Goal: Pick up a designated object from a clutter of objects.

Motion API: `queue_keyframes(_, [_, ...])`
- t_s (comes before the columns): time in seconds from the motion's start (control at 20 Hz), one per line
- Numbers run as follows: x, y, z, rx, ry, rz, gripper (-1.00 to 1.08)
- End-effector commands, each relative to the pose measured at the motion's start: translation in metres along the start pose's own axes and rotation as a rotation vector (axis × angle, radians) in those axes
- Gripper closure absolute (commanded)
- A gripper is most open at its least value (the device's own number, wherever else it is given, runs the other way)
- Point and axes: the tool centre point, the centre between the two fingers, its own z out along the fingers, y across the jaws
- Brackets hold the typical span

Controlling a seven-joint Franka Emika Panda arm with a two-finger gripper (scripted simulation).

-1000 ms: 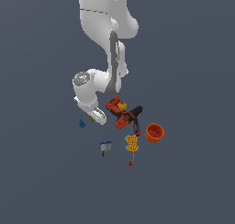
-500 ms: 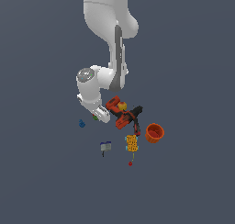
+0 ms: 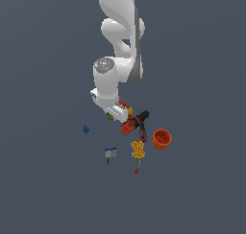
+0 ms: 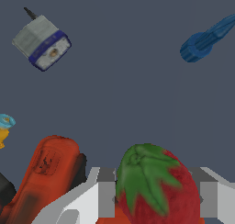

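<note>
Exterior view: strawberry (image 3: 110, 116), seemingly gripped, above plain grey floor (image 3: 48, 190).

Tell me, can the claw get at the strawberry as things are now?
Probably yes. In the wrist view the strawberry already sits between the claw's fingers, with nothing in front of it. The drill lies beside, apart from it.

A matt red strawberry (image 4: 156, 186) with dull green leaf patches sits between the gripper (image 4: 156, 198) and its flat, unpolished grey-white fingers (image 4: 104, 195). The drill (image 4: 43, 177) at its 9 o'clock shows smooth red plastic-like casing. The arm (image 3: 117, 46) has a glossy white shell; the cup (image 3: 162, 138) looks smooth orange.
</note>
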Motion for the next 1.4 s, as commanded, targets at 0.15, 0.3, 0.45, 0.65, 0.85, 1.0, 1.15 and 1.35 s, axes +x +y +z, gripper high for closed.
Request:
queue_keyframes(0.15, [-0.03,-0.035,-0.042,-0.002,0.003,0.0,1.08])
queue_keyframes(0.3, [-0.048,-0.056,-0.068,-0.003,0.003,0.001,1.08])
queue_keyframes(0.45, [-0.066,-0.078,-0.094,-0.004,0.005,0.001,1.08])
queue_keyframes(0.65, [-0.09,-0.107,-0.128,-0.004,0.005,0.001,1.08])
queue_keyframes(0.85, [-0.114,-0.137,-0.162,-0.004,0.004,0.0,1.08])
queue_keyframes(1.0, [-0.132,-0.159,-0.188,-0.003,0.004,0.0,1.08])
queue_keyframes(1.15, [-0.149,-0.181,-0.213,-0.003,0.003,-0.001,1.08])
queue_keyframes(1.35, [-0.167,-0.206,-0.24,-0.002,0.002,-0.001,1.08])
